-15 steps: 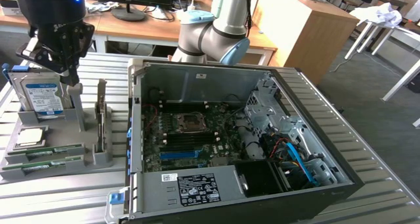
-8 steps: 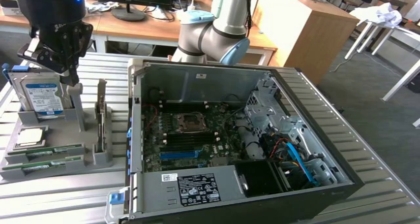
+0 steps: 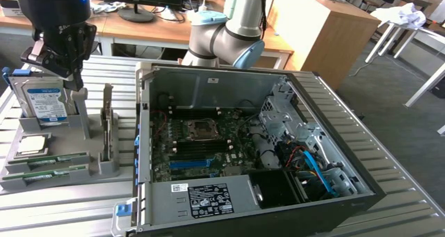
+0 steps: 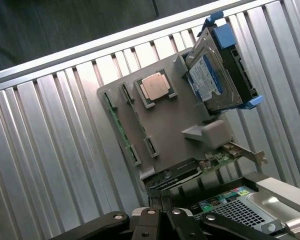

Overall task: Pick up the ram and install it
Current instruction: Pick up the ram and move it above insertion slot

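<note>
Fingers (image 4: 149, 222) of the gripper (image 4: 161, 215) are pressed together with nothing between them. In the exterior view the gripper (image 3: 72, 83) hangs above the hard drive (image 3: 45, 102), which stands upright at one end of a grey holder (image 3: 104, 166). The ram (image 3: 45, 175), a thin green stick, lies on its edge in a slot at the holder's opposite end, well apart from the fingers; the wrist view shows it (image 4: 119, 125) along the holder's outer edge. A processor chip (image 4: 157, 87) lies flat between the ram and the hard drive. The holder rests on the ribbed metal counter (image 3: 56, 211). To the exterior view's right stands the open computer case (image 3: 347, 159), with its motherboard (image 3: 201, 143) exposed.
</note>
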Controlling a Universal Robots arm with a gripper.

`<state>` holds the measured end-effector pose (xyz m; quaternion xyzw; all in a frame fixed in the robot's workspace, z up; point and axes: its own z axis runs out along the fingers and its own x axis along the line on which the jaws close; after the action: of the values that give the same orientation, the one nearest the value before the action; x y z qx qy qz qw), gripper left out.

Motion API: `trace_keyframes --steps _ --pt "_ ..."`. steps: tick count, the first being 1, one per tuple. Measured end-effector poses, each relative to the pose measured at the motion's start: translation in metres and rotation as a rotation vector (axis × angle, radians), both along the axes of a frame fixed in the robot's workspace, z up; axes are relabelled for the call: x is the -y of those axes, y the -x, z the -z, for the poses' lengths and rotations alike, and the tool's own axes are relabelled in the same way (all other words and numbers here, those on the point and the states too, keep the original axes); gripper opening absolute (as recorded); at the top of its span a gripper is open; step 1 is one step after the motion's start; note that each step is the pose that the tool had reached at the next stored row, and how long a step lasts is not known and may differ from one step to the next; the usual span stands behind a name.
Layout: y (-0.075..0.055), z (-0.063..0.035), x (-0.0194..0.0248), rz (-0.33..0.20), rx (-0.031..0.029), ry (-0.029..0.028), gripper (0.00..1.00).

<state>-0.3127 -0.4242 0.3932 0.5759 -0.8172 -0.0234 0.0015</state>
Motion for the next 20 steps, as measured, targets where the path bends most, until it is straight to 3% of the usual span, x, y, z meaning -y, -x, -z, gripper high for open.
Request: trace_keyframes --steps 20 --pt "0.0 0.0 0.0 -0.147 0.0 0.0 0.11"
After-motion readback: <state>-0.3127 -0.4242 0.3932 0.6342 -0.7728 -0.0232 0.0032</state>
